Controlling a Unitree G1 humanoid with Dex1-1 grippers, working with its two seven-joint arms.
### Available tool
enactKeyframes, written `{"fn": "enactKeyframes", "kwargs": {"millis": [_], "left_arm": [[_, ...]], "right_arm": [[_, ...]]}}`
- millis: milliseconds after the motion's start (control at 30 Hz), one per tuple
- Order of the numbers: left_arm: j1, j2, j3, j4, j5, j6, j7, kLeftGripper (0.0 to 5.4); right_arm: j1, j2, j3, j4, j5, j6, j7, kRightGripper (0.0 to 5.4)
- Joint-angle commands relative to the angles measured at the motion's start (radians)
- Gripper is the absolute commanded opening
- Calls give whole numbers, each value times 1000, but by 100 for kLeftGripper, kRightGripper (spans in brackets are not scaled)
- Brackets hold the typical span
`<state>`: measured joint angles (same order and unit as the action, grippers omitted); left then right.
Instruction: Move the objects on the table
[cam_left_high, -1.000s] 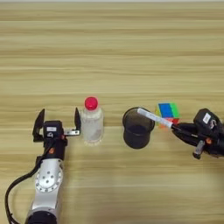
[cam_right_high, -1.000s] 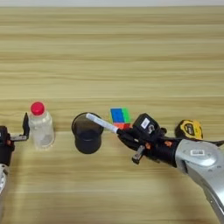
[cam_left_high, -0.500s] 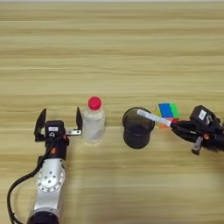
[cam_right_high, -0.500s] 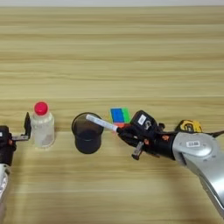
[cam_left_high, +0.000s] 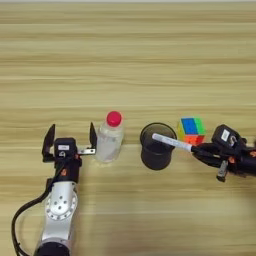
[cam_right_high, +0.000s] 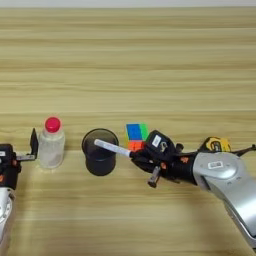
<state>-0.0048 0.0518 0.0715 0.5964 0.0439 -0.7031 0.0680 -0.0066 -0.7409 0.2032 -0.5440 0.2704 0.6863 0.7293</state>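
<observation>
Near the middle of the frame, the right gripper clamps the white pen, tilted over the black mesh cup, probably to drop it in. Lower left, the left gripper waits wide apart beside the small clear plastic bottle with a red cap.

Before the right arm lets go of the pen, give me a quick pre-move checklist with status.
1. Right gripper shut on the white pen: ok.
2. Pen's free end over the mouth of the black mesh cup: ok; the tip lies above the opening, the pen slanted rather than upright.
3. Cup upright on the table: ok.
4. Colour cube clear of the pen: cannot tell; it sits right behind the gripper, and any contact is hidden.
5. Left gripper open, beside the clear bottle with red cap, not holding it: ok.
6. Tape measure out of the way, behind the right arm: ok.
</observation>
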Motion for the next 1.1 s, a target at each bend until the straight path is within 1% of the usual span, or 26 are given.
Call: {"fn": "enactKeyframes", "kwargs": {"millis": [33,500,533,700,767,867,933,1100], "left_arm": [[12,-8,-11,-15,19,21,10,540],[15,-10,-5,-14,24,23,30,540],[14,-9,-1,-13,24,24,35,540],[10,-6,11,-7,21,27,51,540],[9,-5,16,-6,22,29,60,540],[6,-3,21,0,23,30,68,540],[5,-2,28,3,22,32,75,540],[1,4,40,14,21,32,88,540]], "right_arm": [[-18,-16,-1,9,-11,0,11,70],[-20,-11,0,16,-23,-11,26,70],[-20,-8,0,14,-19,-10,28,99],[-27,11,-12,16,2,-8,29,145],[-28,15,-17,16,9,-9,31,176],[-31,32,-30,8,32,-9,33,211],[-31,43,-38,0,50,-13,35,223],[-30,47,-39,-8,64,-19,33,273]]}}
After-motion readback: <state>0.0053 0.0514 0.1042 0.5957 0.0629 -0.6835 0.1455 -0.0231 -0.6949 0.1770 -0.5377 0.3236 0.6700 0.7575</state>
